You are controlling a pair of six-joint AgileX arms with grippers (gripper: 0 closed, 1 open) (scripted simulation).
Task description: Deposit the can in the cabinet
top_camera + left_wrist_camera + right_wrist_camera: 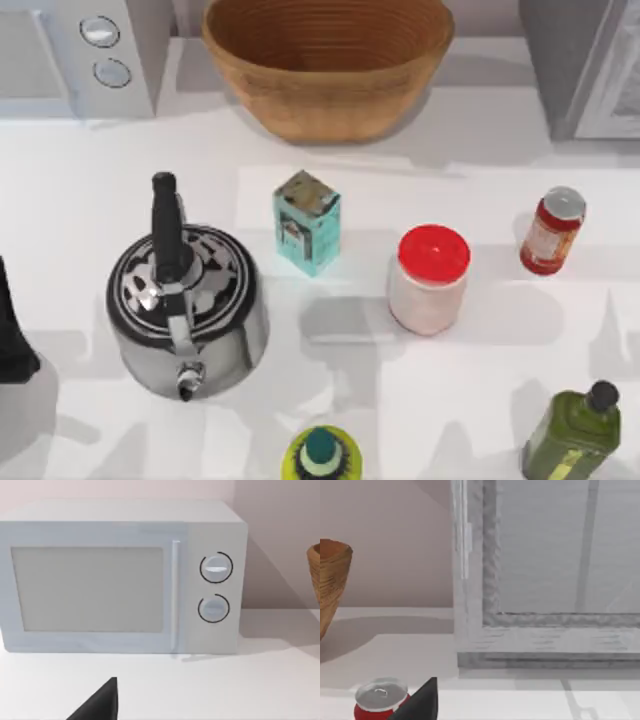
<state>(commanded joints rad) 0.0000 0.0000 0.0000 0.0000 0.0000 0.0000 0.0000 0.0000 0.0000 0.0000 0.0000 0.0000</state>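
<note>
The can is small and red with a silver top and a pale label. It stands upright at the right of the table, in front of the cabinet. In the right wrist view the can shows its silver top, with a dark part of my right gripper just beside it. Beyond it rises the cabinet's light grey framed door. My left gripper is a dark shape parked at the table's left edge, and a dark part of the left gripper points toward the microwave.
A white microwave stands back left and a wicker basket back centre. A steel kettle, a teal box and a red-lidded jar fill the middle. An olive bottle and a yellow-green container stand in front.
</note>
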